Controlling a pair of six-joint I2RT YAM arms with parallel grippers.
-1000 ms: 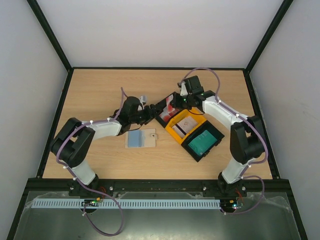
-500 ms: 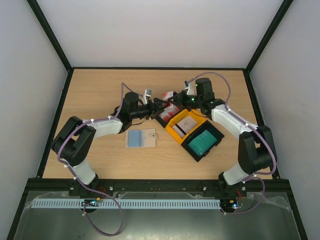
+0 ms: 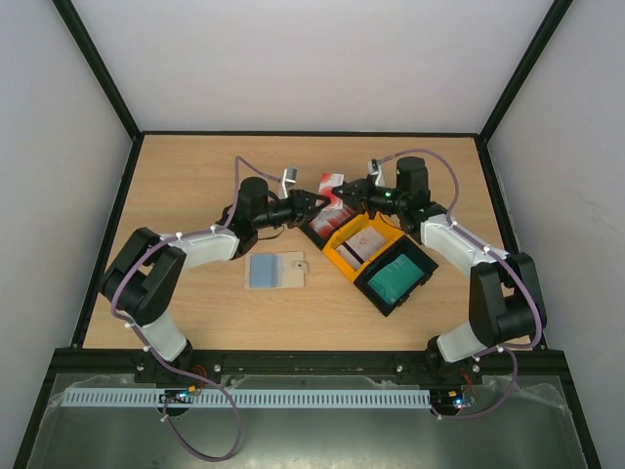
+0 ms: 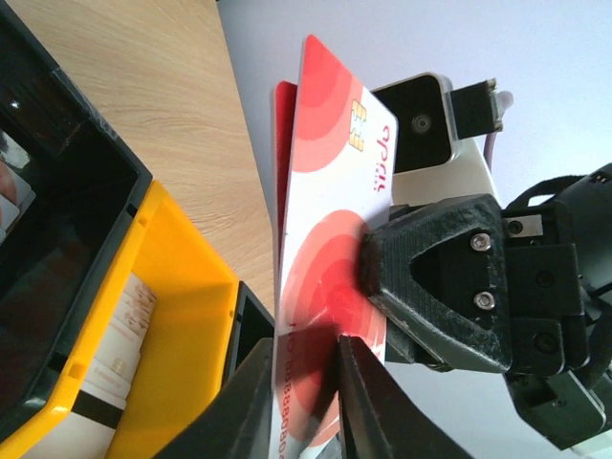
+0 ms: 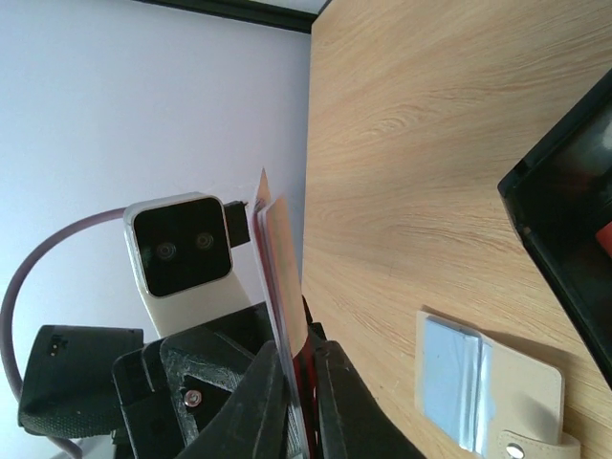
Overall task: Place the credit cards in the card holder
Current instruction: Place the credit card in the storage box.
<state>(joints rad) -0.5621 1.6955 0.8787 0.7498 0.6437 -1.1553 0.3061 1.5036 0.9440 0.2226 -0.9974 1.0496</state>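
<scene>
A red-and-white credit card stands on edge in the air over the far-left end of the black-and-yellow tray, with a second red card pressed behind it. My left gripper is closing on the cards from the left. My right gripper is shut on them from the right. In the left wrist view the card sits between my fingers, and a right finger presses its face. The card holder lies open on the table, greyish-blue inside. A whitish card and a teal card lie in the tray.
The tray lies diagonally at the table's centre-right, its black far-left compartment directly under the held cards. The open card holder lies left of and nearer than the tray, on bare wood. Black frame posts edge the table.
The right gripper lifted the red-and-white cards up out of the tray's far compartment. The left gripper came in from the left with wide jaws and is closing on them.
</scene>
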